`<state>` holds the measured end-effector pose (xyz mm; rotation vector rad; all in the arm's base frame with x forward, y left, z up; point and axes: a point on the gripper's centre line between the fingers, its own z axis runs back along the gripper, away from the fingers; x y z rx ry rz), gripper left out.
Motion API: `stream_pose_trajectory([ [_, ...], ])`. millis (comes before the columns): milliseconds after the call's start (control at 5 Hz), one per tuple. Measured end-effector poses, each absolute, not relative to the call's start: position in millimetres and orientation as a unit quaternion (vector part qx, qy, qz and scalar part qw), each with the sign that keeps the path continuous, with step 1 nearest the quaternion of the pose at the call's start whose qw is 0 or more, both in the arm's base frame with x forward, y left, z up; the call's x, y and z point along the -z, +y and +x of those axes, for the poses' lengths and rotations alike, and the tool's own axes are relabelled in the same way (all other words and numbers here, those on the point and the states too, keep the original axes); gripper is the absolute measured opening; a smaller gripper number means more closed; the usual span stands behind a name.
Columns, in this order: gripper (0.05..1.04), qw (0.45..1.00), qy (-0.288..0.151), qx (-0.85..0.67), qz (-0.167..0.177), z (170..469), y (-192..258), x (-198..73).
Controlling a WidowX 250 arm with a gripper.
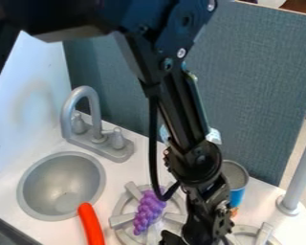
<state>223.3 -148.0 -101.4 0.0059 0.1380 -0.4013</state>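
Claw point(194, 237) at bottom edge, right of centre, grip state not determinable; any handling of the nearby purple grapes point(148, 211), on the burner point(122, 220) at lower centre, would best be squared across their narrow width, clear of the burner's spokes.

Counter point(135, 168): white. Side panel, left point(31, 91): white, pale bluish cast. Partition, far side point(264, 72): muted slate blue, fine woven pattern. Sink point(63, 179) and faucet point(67, 117): plain grey, both left. Post, right point(300, 170): light grey. Burner point(122, 220): silvery grey. Bunch of grapes point(147, 211): purple, lighter highlights on rounded bumps. Long rod-like item, near side point(91, 226): solid orange-red (loudest colour on list). Can, right point(236, 197): blue side, grey top. Arm point(180, 107), cable point(153, 148), gripper point(197, 235): black.
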Motion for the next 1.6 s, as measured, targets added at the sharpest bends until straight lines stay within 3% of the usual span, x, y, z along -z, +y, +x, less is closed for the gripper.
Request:
stream_pose_trajectory([
  [200, 0.317, 0.981, 0.047, 0.186, 0.002, 219.4, -143.8, 83.9],
  [400, 0.604, 0.985, -0.034, 0.167, -0.023, 227.5, -146.6, 30.5],
  [600, 0.904, 0.986, -0.053, 0.159, -0.018, 225.5, -155.6, 19.2],
  [800, 1.010, 0.988, -0.029, 0.153, 0.014, 217.9, -148.9, 16.0],
  [1000, 1.006, 0.993, -0.017, 0.105, 0.046, 222.6, -116.7, 8.4],
  [1200, 1.005, 0.998, -0.017, 0.019, 0.052, 223.9, -66.0, -11.5],
  [1600, 1.005, 0.999, -0.018, -0.028, 0.042, 222.9, -0.1, -18.4],
])
